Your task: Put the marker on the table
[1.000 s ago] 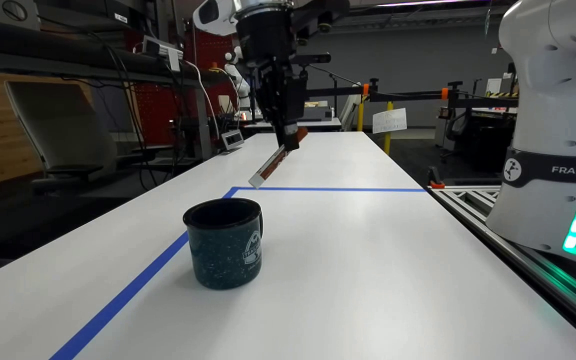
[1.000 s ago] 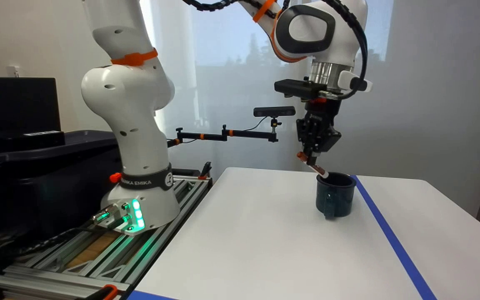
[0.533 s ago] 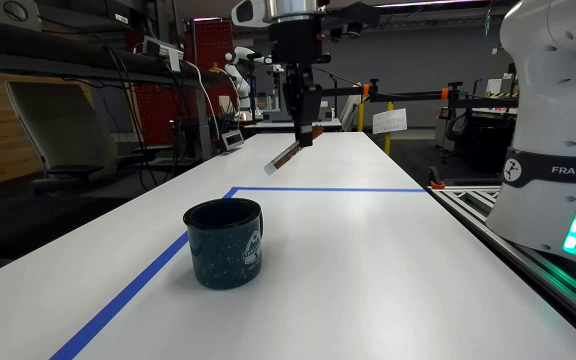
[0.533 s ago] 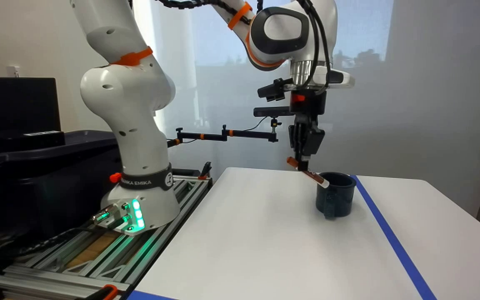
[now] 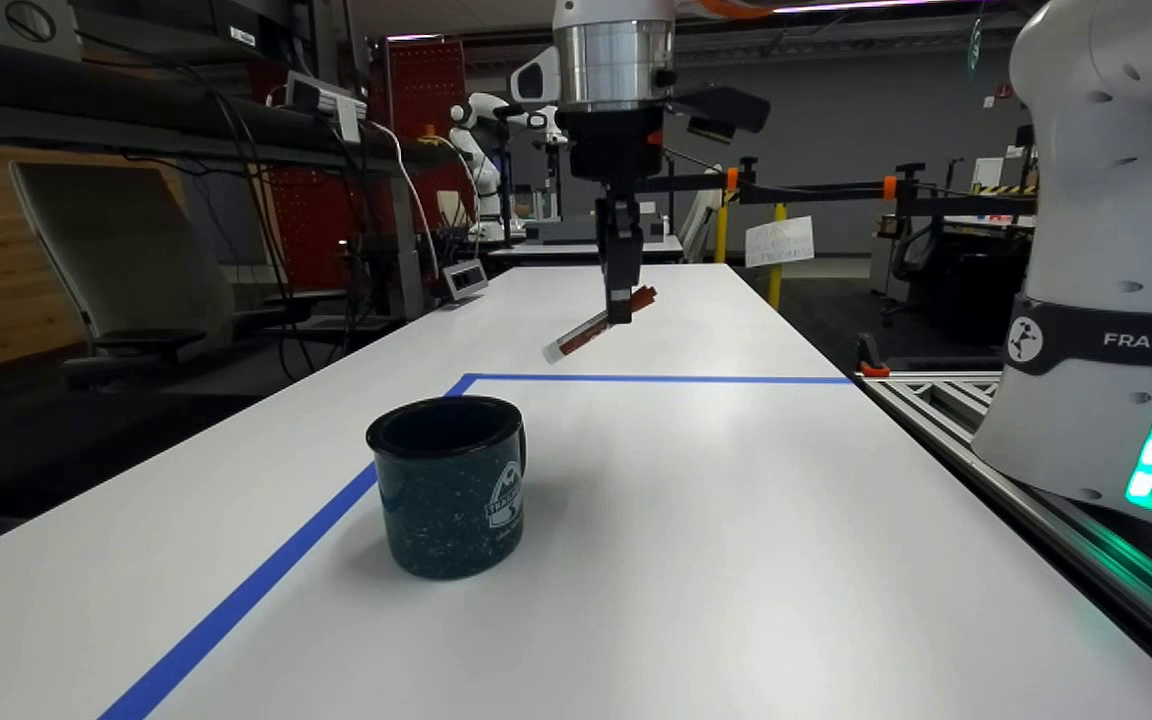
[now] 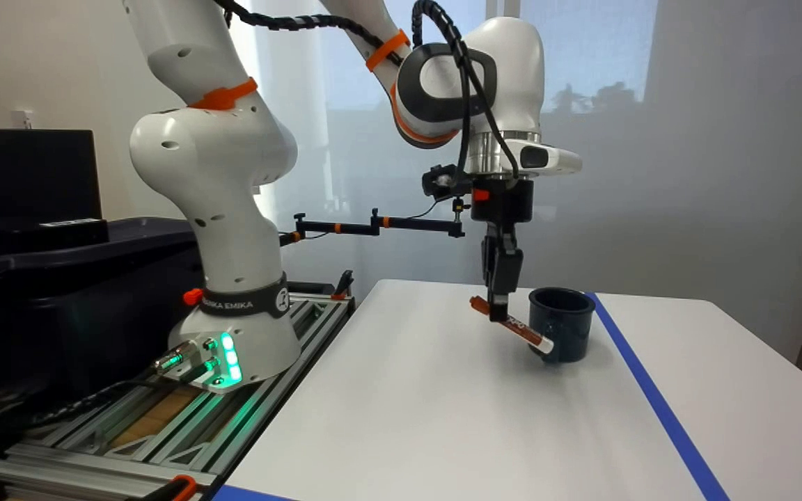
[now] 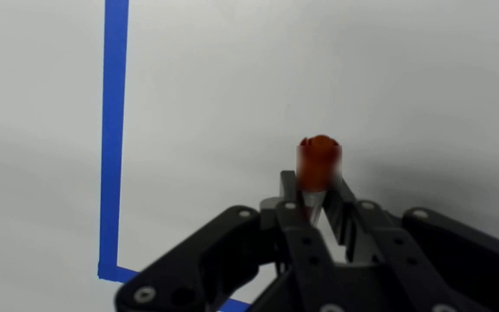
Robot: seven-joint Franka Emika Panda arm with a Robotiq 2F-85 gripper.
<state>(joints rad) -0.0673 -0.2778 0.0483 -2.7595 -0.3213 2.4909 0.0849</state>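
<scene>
The marker, reddish-brown with a red-orange end and a whitish end, is tilted in the air in both exterior views point(image 5: 584, 334) point(image 6: 528, 334). My gripper point(image 5: 620, 308) is shut on it and points down; it also shows in an exterior view point(image 6: 499, 309). In the wrist view the marker's orange end point(image 7: 319, 167) stands up between the fingertips of the gripper point(image 7: 317, 184); its lower part is mostly hidden by the fingers. The white table point(image 5: 716, 520) lies below, with a gap under the marker. The marker's whitish end hangs lowest.
A dark blue mug point(image 5: 446, 505) stands upright on the table; in an exterior view point(image 6: 571, 330) the marker's whitish end overlaps it. Blue tape lines point(image 5: 266, 585) mark the table and show in the wrist view point(image 7: 113, 130). The robot's base point(image 6: 241, 341) stands beside the table edge.
My gripper has moved away from the mug and come down closer to the table, with the marker held. The wrist has turned more upright. The mug has not moved.
</scene>
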